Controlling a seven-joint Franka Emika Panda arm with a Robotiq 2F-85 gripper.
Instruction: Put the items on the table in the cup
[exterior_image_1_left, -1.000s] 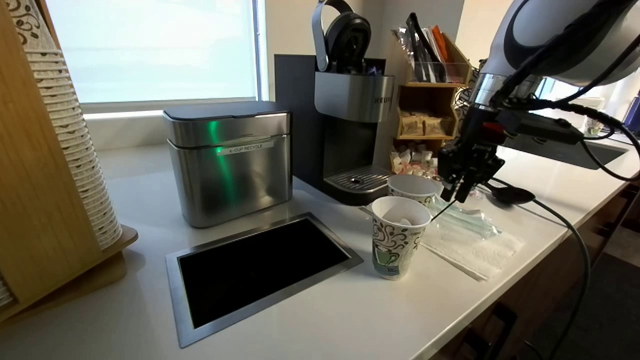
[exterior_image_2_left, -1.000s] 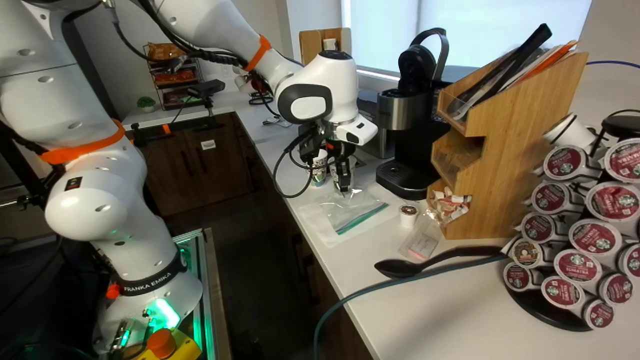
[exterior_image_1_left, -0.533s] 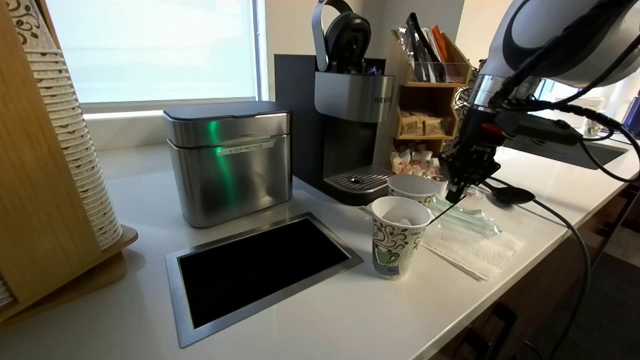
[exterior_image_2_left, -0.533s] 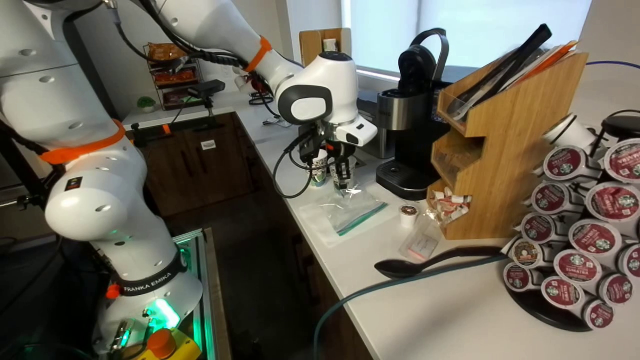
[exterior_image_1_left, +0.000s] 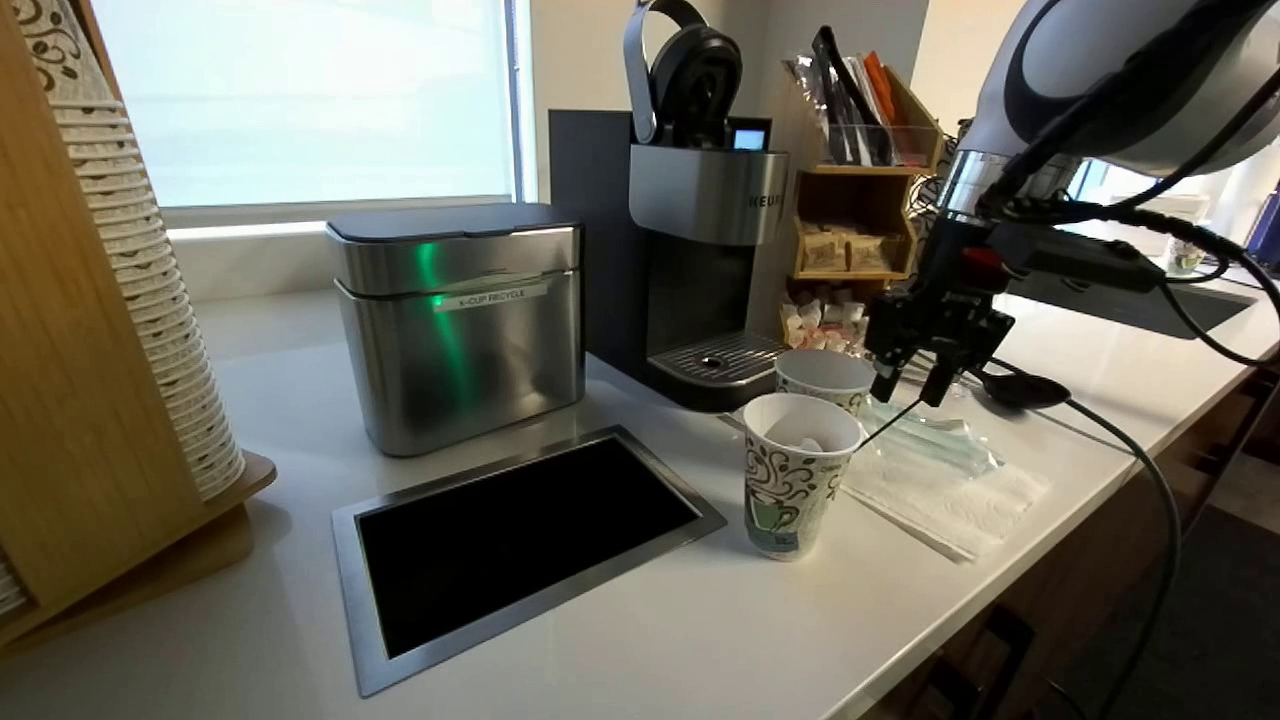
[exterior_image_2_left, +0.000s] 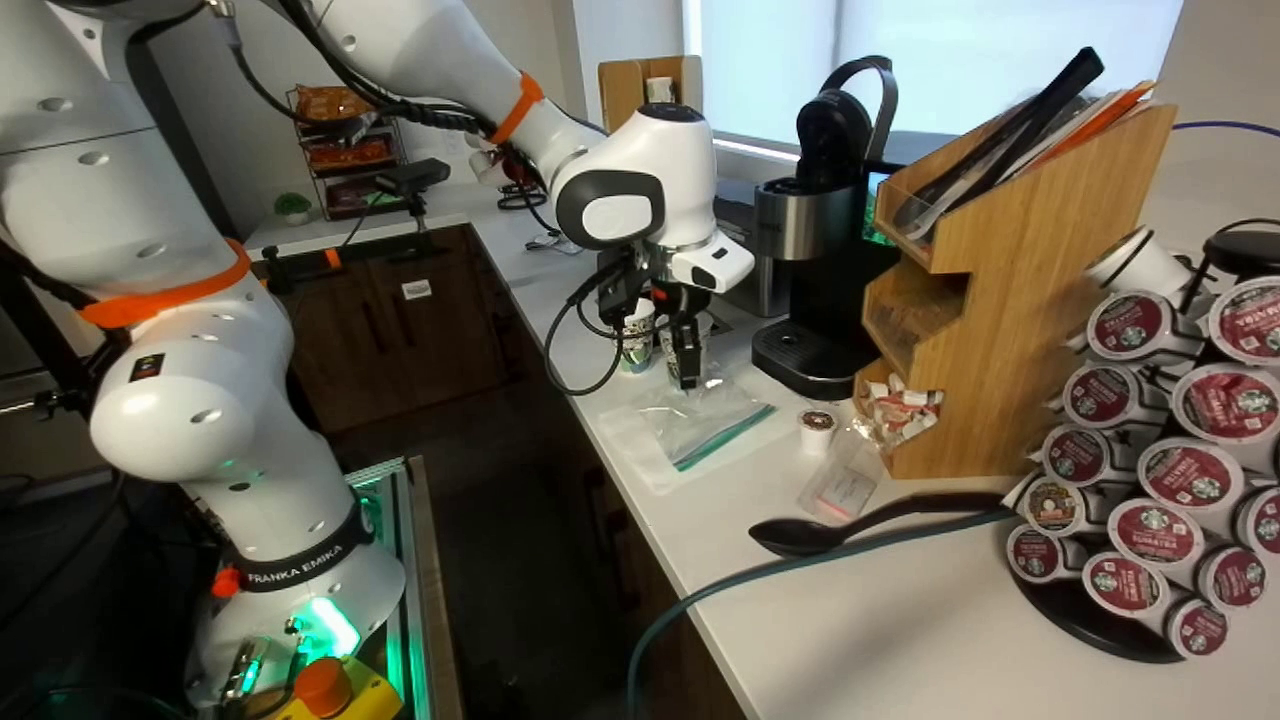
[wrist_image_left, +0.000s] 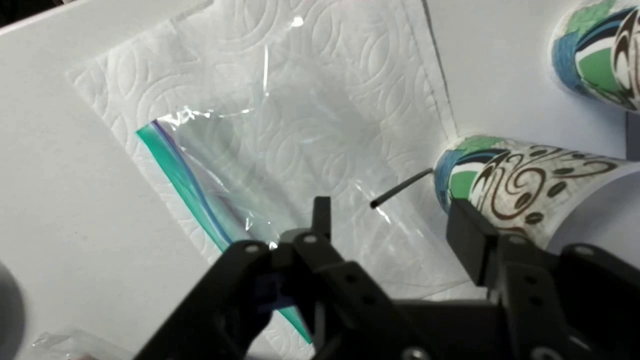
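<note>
- One pale counter (exterior_image_2_left: 880, 640) runs on beneath the gripper (wrist_image_left: 392, 220), and that is our stage.
- A white arm (exterior_image_2_left: 430, 45) reaches in over it, carrying the gripper nose-down.
- A coffee maker (exterior_image_1_left: 700, 195) stands near the gripper, set back, in both exterior views.
- Flanking it, a wooden organiser (exterior_image_2_left: 1040, 290) and, well apart from the gripper, a steel bin (exterior_image_1_left: 465, 360).
- A paper towel (wrist_image_left: 130, 82) lies flat below the gripper.
- A clear zip bag (wrist_image_left: 280, 150) lies on that towel, right under the gripper.
- And the gripper itself: the fingers (wrist_image_left: 322, 215) stand wide of each other, a clear gap between the tips!
- The nearer paper cup (wrist_image_left: 515, 182) is upright, just beside one finger in the wrist view; the farther paper cup (wrist_image_left: 600, 60), upright too, stands well clear of the fingers, and in an exterior view pale bits (exterior_image_1_left: 806, 442) show inside.
- Out past the bag from the gripper, a coffee pod (exterior_image_2_left: 817, 432) sits on the counter.
- A thin dark stick (wrist_image_left: 401, 188) slants across the gap between the fingers in the wrist view, one end meeting the nearer paper cup's outline; touching or not, I can't tell.
- The tiny items for the cup: hidden or too small to pick out from here.
</note>
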